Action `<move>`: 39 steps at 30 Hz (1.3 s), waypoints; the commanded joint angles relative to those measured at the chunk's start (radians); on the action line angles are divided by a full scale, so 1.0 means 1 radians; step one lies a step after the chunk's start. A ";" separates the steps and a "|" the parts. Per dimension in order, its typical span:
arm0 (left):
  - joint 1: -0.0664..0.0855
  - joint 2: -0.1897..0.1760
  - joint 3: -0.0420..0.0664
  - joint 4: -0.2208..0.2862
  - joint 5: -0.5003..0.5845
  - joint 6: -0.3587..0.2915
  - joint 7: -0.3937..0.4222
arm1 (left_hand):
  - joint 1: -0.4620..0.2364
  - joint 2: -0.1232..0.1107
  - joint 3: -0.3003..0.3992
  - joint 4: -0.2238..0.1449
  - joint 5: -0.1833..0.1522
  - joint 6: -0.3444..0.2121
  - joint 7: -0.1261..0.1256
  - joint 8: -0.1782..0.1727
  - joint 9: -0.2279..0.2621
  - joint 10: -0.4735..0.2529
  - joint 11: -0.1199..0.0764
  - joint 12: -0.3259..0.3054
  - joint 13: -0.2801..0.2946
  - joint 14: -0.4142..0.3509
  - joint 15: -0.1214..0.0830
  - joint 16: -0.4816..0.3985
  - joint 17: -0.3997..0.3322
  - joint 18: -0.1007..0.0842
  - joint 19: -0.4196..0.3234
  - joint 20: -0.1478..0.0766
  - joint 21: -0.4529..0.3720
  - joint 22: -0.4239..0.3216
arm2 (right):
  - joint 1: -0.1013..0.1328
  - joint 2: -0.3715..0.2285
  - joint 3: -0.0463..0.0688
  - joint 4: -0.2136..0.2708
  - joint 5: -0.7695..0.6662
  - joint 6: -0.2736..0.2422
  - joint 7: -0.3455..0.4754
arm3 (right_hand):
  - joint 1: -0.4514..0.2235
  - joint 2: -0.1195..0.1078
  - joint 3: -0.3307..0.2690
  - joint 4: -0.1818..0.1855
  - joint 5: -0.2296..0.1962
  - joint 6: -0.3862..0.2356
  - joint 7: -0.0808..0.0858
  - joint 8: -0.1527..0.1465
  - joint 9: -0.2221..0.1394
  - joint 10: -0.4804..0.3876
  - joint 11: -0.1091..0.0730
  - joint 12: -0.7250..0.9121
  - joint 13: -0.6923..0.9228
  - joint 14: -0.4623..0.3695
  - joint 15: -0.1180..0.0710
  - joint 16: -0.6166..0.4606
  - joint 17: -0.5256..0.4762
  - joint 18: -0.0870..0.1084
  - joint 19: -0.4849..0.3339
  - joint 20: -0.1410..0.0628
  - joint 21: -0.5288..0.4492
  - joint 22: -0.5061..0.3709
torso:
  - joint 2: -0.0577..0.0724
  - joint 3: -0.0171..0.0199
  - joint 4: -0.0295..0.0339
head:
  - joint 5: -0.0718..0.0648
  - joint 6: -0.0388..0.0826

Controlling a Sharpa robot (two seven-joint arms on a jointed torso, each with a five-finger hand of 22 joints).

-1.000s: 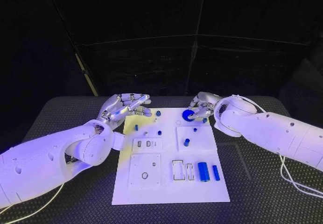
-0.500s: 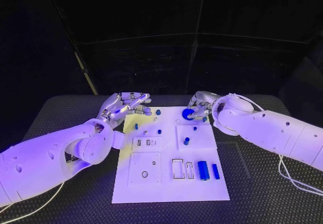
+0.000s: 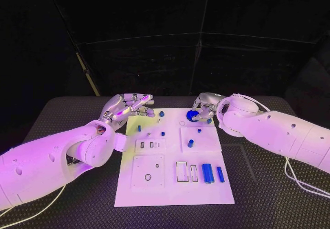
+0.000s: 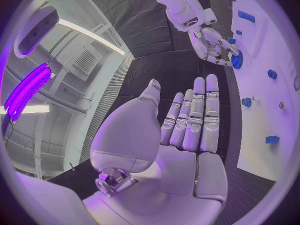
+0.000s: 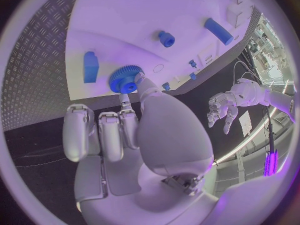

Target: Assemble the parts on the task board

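Observation:
The white task board (image 3: 172,191) lies in the middle of the table. At its far right corner my right hand (image 3: 206,106) pinches a blue gear (image 3: 192,115) between thumb and a finger; in the right wrist view the gear (image 5: 125,80) sits at the board's surface under those fingertips (image 5: 139,78). My left hand (image 3: 128,108) hovers open over the far left corner of the board, holding nothing; in the left wrist view its fingers (image 4: 194,120) are straight. Small blue pegs (image 3: 161,114) stand on the far half of the board.
Two long blue cylinders (image 3: 208,175) lie by rectangular slots (image 3: 182,172) at the board's near right. A blue block (image 5: 90,66) and a blue peg (image 5: 166,38) sit close to the gear. A white cable (image 3: 295,183) trails on the mat at the right.
My right hand with the gear has stayed almost still. The left hand has hardly moved.

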State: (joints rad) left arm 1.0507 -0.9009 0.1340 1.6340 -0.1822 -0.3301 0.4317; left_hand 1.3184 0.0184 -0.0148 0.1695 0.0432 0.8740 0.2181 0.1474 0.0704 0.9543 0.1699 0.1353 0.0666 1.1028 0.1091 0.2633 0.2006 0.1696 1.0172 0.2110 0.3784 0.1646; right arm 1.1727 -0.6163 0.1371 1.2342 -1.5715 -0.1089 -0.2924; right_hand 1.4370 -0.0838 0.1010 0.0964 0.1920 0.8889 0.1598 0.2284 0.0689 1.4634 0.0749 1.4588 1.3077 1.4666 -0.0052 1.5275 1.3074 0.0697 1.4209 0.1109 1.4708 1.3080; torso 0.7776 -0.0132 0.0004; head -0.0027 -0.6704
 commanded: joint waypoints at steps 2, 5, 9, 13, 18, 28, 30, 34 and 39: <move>0.002 -0.001 0.001 0.002 -0.004 0.011 0.001 | 0.000 0.007 -0.008 0.000 0.004 0.004 0.008 -0.003 -0.001 0.002 0.003 -0.006 -0.001 0.002 0.003 -0.002 0.001 0.009 0.004 0.001 0.001 -0.002 | -0.002 0.001 -0.002 -0.004 -0.026 0.022 -0.018 | 0.014 0.014 0.019 -0.013 -0.010 0.019 -0.001 0.008 0.002 0.012 -0.003 0.009 0.115 0.078 0.004 0.006 0.131 -0.016 0.007 -0.003 0.006 0.012 | 0.000 -0.0001 0.0010 | 0.000 0.000; 0.002 -0.002 0.001 0.003 -0.004 0.011 0.000 | 0.000 0.007 -0.008 0.000 0.004 0.004 0.008 -0.003 -0.001 0.002 0.003 -0.006 -0.001 0.002 0.003 -0.002 0.001 0.009 0.004 0.001 0.001 -0.002 | -0.002 0.001 -0.002 0.001 -0.041 -0.020 -0.010 | 0.022 0.033 0.054 -0.028 -0.032 0.042 -0.006 0.014 0.002 0.024 -0.007 0.022 0.134 0.078 0.001 0.006 0.132 -0.017 0.010 -0.006 0.009 0.019 | -0.001 -0.0002 0.0006 | 0.001 0.000; 0.002 -0.004 0.001 0.005 -0.004 0.011 0.000 | 0.000 0.007 -0.008 0.000 0.004 0.004 0.008 -0.003 -0.001 0.002 0.003 -0.006 -0.001 0.002 0.003 -0.002 0.001 0.009 0.004 0.001 0.001 -0.002 | -0.002 -0.003 -0.002 0.024 -0.066 -0.089 0.010 | 0.017 0.036 0.083 -0.041 -0.012 0.065 -0.012 0.016 0.001 0.038 -0.013 0.037 0.155 0.079 -0.004 0.008 0.136 -0.020 0.018 -0.010 0.015 0.032 | -0.001 -0.0001 0.0000 | 0.004 0.001; 0.002 -0.004 0.001 0.005 -0.004 0.011 0.000 | 0.000 0.007 -0.008 0.000 0.004 0.004 0.008 -0.003 -0.001 0.002 0.003 -0.006 -0.001 0.002 0.003 -0.002 0.001 0.009 0.004 0.001 0.001 -0.002 | -0.003 -0.010 -0.002 0.067 -0.090 -0.160 0.031 | 0.006 0.031 0.102 -0.049 -0.005 0.075 -0.015 0.013 -0.001 0.046 -0.016 0.045 0.167 0.080 -0.007 0.009 0.140 -0.022 0.023 -0.012 0.018 0.041 | -0.001 -0.0002 0.0002 | 0.006 0.005; 0.002 -0.007 0.001 0.003 -0.004 0.011 0.002 | 0.000 0.008 -0.008 0.000 0.004 0.005 0.008 -0.004 -0.001 0.002 0.003 -0.007 -0.001 0.002 0.003 -0.002 0.001 0.009 0.004 0.001 0.001 -0.002 | -0.003 -0.016 -0.002 0.150 -0.135 -0.232 0.037 | -0.010 0.022 0.119 -0.055 -0.005 0.081 -0.017 0.006 -0.003 0.050 -0.017 0.048 0.172 0.081 -0.008 0.010 0.144 -0.026 0.034 -0.014 0.026 0.060 | -0.001 -0.0009 0.0017 | 0.010 0.009; 0.002 -0.010 0.001 -0.007 -0.004 0.009 0.005 | 0.000 0.009 -0.008 0.000 0.004 0.005 0.007 -0.004 -0.001 0.003 0.003 -0.007 -0.001 0.002 0.003 -0.003 0.002 0.009 0.004 0.001 0.001 -0.002 | -0.002 0.062 -0.011 0.181 -0.173 -0.213 0.013 | -0.036 0.011 0.142 -0.062 -0.021 0.091 -0.018 -0.006 -0.003 0.050 -0.018 0.048 0.173 0.081 -0.009 0.010 0.143 -0.028 0.040 -0.016 0.030 0.071 | 0.001 -0.0011 0.0010 | 0.015 0.007; 0.002 -0.011 0.001 -0.009 -0.004 0.008 0.006 | 0.000 0.009 -0.008 0.000 0.004 0.005 0.007 -0.004 -0.001 0.003 0.003 -0.007 -0.001 0.002 0.003 -0.003 0.002 0.009 0.004 0.001 0.001 -0.002 | -0.002 0.081 -0.024 0.169 -0.173 -0.203 0.011 | -0.039 0.010 0.145 -0.063 -0.023 0.092 -0.018 -0.008 -0.003 0.051 -0.018 0.048 0.173 0.081 -0.009 0.010 0.144 -0.029 0.041 -0.016 0.030 0.072 | 0.001 -0.0007 0.0004 | 0.017 0.007; 0.002 -0.010 0.001 -0.012 -0.004 0.008 0.007 | 0.000 0.009 -0.008 0.000 0.004 0.005 0.007 -0.004 -0.001 0.003 0.003 -0.007 -0.001 0.002 0.003 -0.003 0.002 0.009 0.004 0.001 0.001 -0.002 | -0.002 0.119 -0.046 0.135 -0.172 -0.181 0.009 | -0.043 0.009 0.148 -0.064 -0.026 0.093 -0.018 -0.010 -0.003 0.051 -0.018 0.048 0.173 0.081 -0.009 0.010 0.144 -0.029 0.042 -0.016 0.031 0.074 | 0.001 -0.0007 0.0017 | 0.017 0.005; 0.002 -0.009 0.001 -0.012 -0.004 0.008 0.008 | 0.000 0.009 -0.008 0.000 0.004 0.005 0.007 -0.004 -0.001 0.003 0.003 -0.007 -0.001 0.002 0.003 -0.003 0.002 0.009 0.004 0.001 0.001 -0.002 | -0.002 0.159 -0.065 0.093 -0.172 -0.155 0.007 | -0.047 0.009 0.151 -0.064 -0.028 0.093 -0.018 -0.013 -0.003 0.051 -0.018 0.048 0.173 0.081 -0.009 0.009 0.143 -0.029 0.043 -0.016 0.031 0.075 | 0.002 0.0002 0.0008 | 0.018 0.004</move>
State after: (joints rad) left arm 1.0511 -0.9107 0.1341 1.6205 -0.1823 -0.3297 0.4298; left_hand 1.3184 0.0184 -0.0149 0.1695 0.0432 0.8740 0.2181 0.1474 0.0707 0.9543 0.1699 0.1353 0.0667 1.1029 0.1090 0.2633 0.2012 0.1697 1.0172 0.2110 0.3784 0.1638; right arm 1.1681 -0.4619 0.0730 1.3344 -1.7290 -0.2892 -0.2802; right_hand 1.4048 -0.0760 0.2458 0.0321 0.1684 0.9604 0.1536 0.2194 0.0642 1.4666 0.0642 1.5015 1.3076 1.4666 -0.0052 1.5314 1.3079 0.0539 1.4585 0.0947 1.4985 1.3076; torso 0.7791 -0.0139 0.0024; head 0.0144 -0.6654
